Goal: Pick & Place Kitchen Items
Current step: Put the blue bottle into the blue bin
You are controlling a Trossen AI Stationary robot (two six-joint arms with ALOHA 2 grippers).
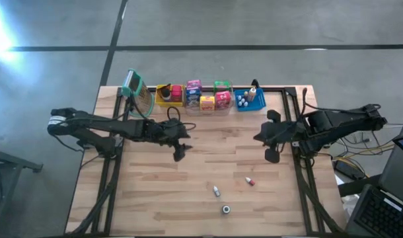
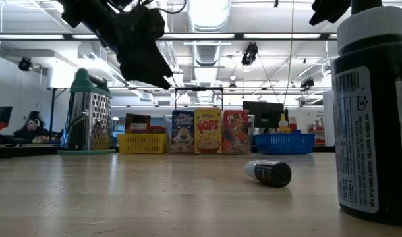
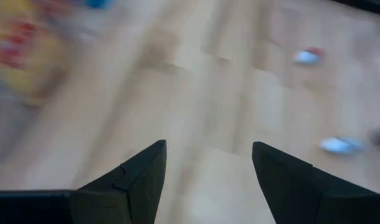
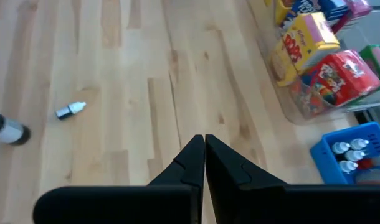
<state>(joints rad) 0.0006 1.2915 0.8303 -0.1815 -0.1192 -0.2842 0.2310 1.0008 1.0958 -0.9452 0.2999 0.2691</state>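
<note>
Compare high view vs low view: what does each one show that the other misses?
High view only: both arms entire, the left gripper open above bare wood, the right gripper shut near the table's right side, and three small bottles spread on the near boards, including a red one.

Low view only: the printed cereal box fronts, a big dark bottle with a white label looming up close, and the room's ceiling lights.

Both: the metal grater with green top, yellow basket, blue basket and wooden table.

Left arm: reaches in from the left, end effector over mid-table, fingers apart, empty. Right arm: folded at right edge, end effector closed, empty.
</note>
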